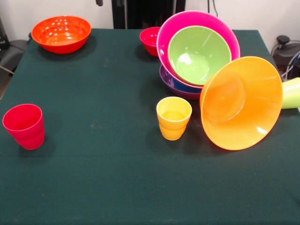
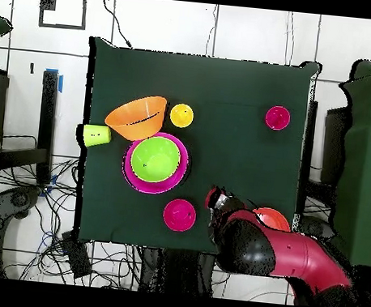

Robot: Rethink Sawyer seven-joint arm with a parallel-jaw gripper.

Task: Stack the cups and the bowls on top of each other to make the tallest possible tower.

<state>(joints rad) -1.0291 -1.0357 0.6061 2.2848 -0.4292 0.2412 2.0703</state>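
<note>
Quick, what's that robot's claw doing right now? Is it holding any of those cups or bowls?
Gripper: holding nothing; whether it is open or closed cannot be told. The arm is drawn back at the table's edge, apart from the cups and bowls, and its claw end is not clearly visible.

In the front view, the lime green plastic cup [image 1: 291,93] at the right edge is cut off by the frame, and the tilted light orange plastic bowl [image 1: 241,103] covers its base. The large pink plastic bowl [image 1: 198,47] hides most of the purple bowl [image 1: 176,85] below it and part of the small red bowl [image 1: 150,39]. In the overhead view, the red and black robot arm [image 2: 273,251] at the lower right covers most of the red-orange bowl [image 2: 274,218]; whether the gripper is open cannot be made out there.
</note>
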